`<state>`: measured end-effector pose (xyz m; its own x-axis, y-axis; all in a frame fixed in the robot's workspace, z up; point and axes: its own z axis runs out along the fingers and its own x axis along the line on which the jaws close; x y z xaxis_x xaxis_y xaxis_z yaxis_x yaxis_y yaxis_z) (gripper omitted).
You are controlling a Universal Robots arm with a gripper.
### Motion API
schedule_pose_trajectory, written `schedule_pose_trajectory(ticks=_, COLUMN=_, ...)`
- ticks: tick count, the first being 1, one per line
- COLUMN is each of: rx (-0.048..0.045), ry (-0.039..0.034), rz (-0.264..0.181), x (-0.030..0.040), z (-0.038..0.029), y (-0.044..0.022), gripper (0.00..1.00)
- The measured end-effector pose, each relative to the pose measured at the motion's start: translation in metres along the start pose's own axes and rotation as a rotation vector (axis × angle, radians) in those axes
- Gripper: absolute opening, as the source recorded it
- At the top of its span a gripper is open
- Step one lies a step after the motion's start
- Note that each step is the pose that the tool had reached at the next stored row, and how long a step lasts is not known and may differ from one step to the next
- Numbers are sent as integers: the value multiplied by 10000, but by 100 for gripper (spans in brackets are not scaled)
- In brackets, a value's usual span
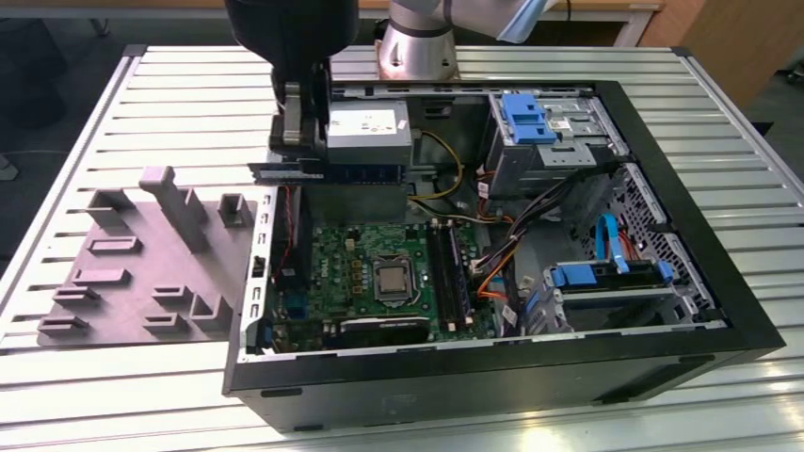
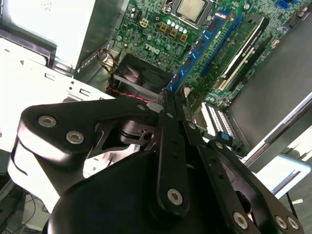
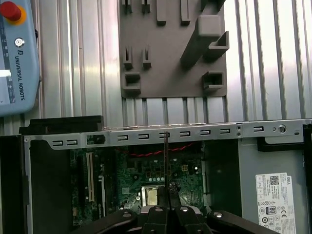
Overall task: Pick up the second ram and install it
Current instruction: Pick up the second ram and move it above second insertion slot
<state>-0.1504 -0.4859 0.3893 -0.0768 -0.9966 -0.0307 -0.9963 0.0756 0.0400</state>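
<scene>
The gripper [image 2: 170, 97] is clamped near the middle of the memory stick [image 2: 201, 43], its black fingers [image 2: 171, 146] pressed flat against the stick's two faces. In the second wrist view the stick juts away from the fingertips, bluish with a row of small black chips. In the first wrist view the same stick [image 3: 166, 161] shows edge-on as a thin dark line rising from the gripper [image 3: 168, 197]. In the exterior view the gripper [image 1: 301, 155] hangs over the open computer case [image 1: 503, 377] and carries the stick [image 1: 339, 173] level and in the air – above the green circuit board [image 1: 358, 254] and near the grey power supply box [image 1: 367, 127]. Lower down on the board sit the square silver processor [image 1: 393, 280] and, just beside it toward the exterior view's right, the long black slots [image 1: 446, 268]. Further toward that side the case holds blue drive brackets [image 1: 528, 118] and bundles of coloured cable [image 1: 496, 259]. Outside the case, on the exterior view's left, a grey plate [image 1: 132, 301] with upright grey posts [image 1: 188, 212] lies flat on the ribbed metal table [image 1: 188, 75] – the first wrist view shows a pale blue control box [image 3: 17, 58] with a red button lying on that table too. At the far edge stands the arm's silver base [image 1: 419, 47]
</scene>
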Motion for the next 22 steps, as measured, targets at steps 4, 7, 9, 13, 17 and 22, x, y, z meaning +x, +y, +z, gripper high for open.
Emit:
schedule_pose_trajectory(ticks=4, rx=-1, ry=0, rz=1, x=-3, z=-1, y=-37, gripper=12)
schedule_pose_trajectory(ticks=7, rx=0, ry=0, rz=0, x=-5, z=-2, y=-62, gripper=12)
schedule_pose_trajectory(ticks=9, rx=0, ry=1, rz=1, x=-6, z=-3, y=-80, gripper=12)
schedule_pose_trajectory(ticks=13, rx=0, ry=0, rz=1, x=-9, z=-5, y=-115, gripper=12)
schedule_pose_trajectory(ticks=17, rx=-1, ry=0, rz=0, x=-12, z=-6, y=-150, gripper=12)
schedule_pose_trajectory(ticks=22, rx=0, ry=0, rz=1, x=-14, z=-7, y=-184, gripper=12)
